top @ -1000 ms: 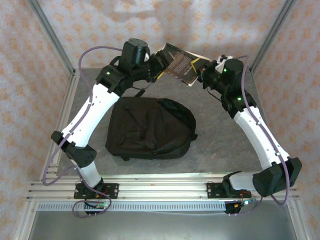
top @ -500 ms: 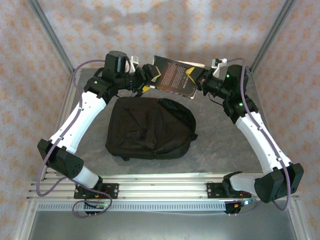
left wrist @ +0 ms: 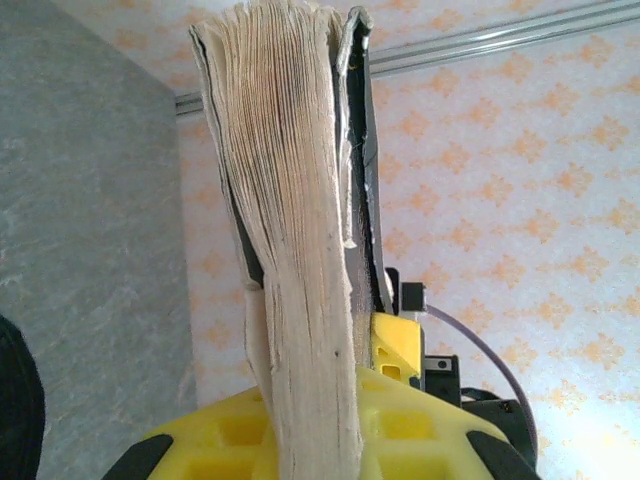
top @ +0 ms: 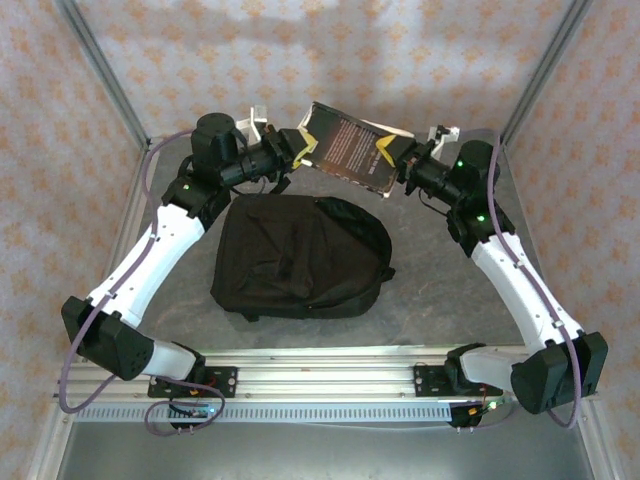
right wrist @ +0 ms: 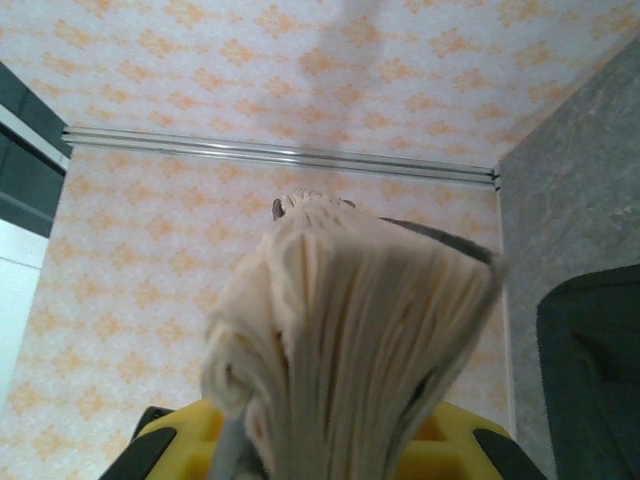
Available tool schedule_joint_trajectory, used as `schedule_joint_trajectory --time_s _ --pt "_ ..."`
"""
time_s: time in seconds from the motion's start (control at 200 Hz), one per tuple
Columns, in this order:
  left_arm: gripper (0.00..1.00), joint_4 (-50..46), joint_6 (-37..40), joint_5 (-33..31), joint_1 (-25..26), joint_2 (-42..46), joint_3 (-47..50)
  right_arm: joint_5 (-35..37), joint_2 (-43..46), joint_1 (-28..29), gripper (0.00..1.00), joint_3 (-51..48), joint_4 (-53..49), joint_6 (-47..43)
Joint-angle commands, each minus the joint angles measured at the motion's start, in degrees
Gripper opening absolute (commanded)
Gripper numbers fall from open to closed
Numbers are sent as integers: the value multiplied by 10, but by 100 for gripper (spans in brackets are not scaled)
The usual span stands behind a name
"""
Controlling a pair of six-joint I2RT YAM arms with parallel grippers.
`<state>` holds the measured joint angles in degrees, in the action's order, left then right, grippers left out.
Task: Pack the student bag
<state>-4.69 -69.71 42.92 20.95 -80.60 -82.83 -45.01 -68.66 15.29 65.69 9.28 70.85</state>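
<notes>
Nearest the arm bases, the student bag [top: 300, 255] lies flat on the grey table [top: 440, 270], its rounded top toward the right; we cannot tell whether its main zip stands open. We judge this the first hazard: a book brought down onto closed fabric would slide off rather than enter.

Beyond the bag, a dark-covered book [top: 345, 150] hangs in the air, well clear of the table, held at opposite ends. We judge the second hazard to lie here. Should either grip loosen, the book would swing from one end, its pages fanning, and might slip free.

The left gripper [top: 292, 157] is pressed together on the book's left end; its yellow fingers [left wrist: 410, 440] flank the page block. The right gripper [top: 400, 160] likewise pinches the right end.
</notes>
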Motion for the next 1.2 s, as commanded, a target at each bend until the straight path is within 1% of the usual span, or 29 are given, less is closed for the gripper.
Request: schedule_joint_trajectory --time_s 0.0,0.03,0.055,0.09,0.13,0.18,0.27,0.335,0.43,0.525,0.59,0.686,0.746,0.841,0.931,0.986,1.021,1.036,1.076,1.136,1.196 --pt "0 43 6 -4 1 22 7 14 12 -5 46 16 78 42" --pt "0 33 14 -9 1 24 4 11 12 -5 56 15 87 47" --pt "0 26 19 -12 1 26 2 5 12 -5 62 13 100 53" --pt "0 20 25 -16 1 27 0 -6 12 -4 65 10 120 63" --pt "0 17 26 -19 1 28 1 -16 13 -5 66 4 142 76" --pt "0 20 21 -21 1 27 2 -16 24 -5 66 -11 170 90" --pt "0 23 18 -24 1 26 2 -11 46 -4 60 -44 215 109" --pt "0 22 18 -27 1 27 3 -9 59 -4 55 -60 224 109" --pt "0 16 21 -27 1 27 2 -6 70 -4 51 -80 246 112" --pt "0 16 21 -32 1 29 4 -13 77 -4 50 -89 250 102" --pt "0 20 19 -29 1 28 6 -21 78 -3 50 -83 234 85" --pt "0 16 19 -22 2 26 6 -33 69 8 48 -60 178 43" --pt "0 7 25 -19 5 23 3 -39 61 19 45 -42 138 11" --pt "0 -28 53 -11 12 18 -13 -17 67 25 30 -28 37 -48" --pt "0 -66 81 -15 20 16 -27 -15 68 24 11 -28 -11 -67" --pt "0 -98 100 -23 22 15 -36 3 79 21 0 -29 -56 -89" --pt "0 -135 118 -35 22 14 -45 33 95 20 0 -27 -104 -113" --pt "3 -153 126 -42 22 13 -50 49 102 18 0 -25 -128 -126" --pt "17 -204 152 -66 22 12 -63 98 120 17 0 -14 -204 -165" --pt "35 -290 193 -101 29 4 -89 188 136 16 0 21 -347 -227" --pt "46 -361 236 -135 45 -11 -116 265 142 15 0 51 -461 -270"
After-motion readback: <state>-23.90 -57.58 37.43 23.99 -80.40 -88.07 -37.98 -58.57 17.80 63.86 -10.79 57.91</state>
